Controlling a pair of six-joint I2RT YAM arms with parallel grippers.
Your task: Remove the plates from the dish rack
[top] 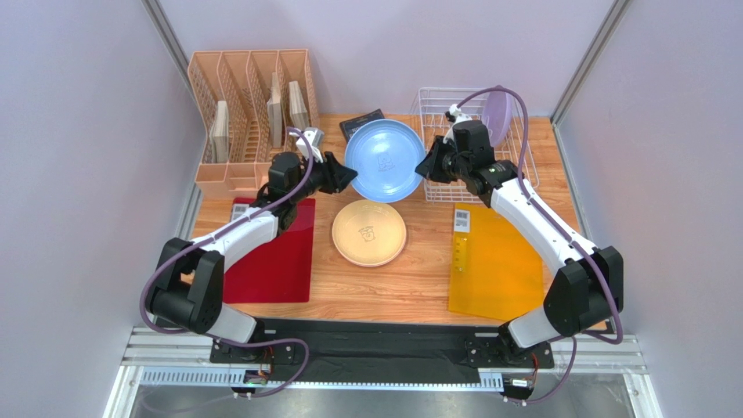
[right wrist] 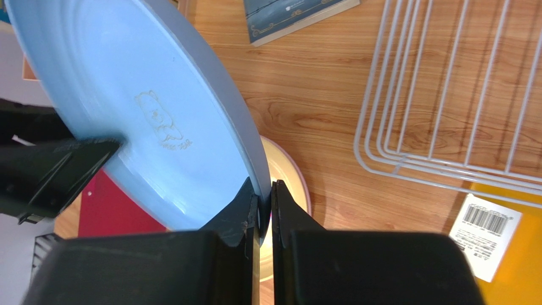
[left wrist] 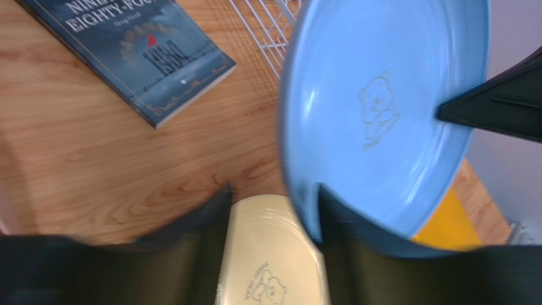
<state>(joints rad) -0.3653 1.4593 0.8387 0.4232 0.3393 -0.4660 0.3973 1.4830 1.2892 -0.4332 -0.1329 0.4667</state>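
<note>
Flat on table, mid-front: cream plate, pink plate beneath, only rim showing. Behind, held up tilted: blue plate, right rim pinched tight by right gripper; left rim between parted jaws of left gripper, contact blurred, unclear. Farther back, upright in rack: lavender plate, partly behind right arm. Book mostly covered.

A robotics lab cell: plain pale partition walls box in a wooden bench, the left white-and-black robot arm and the right arm mounted over silver aluminium framing at its edge.
</note>
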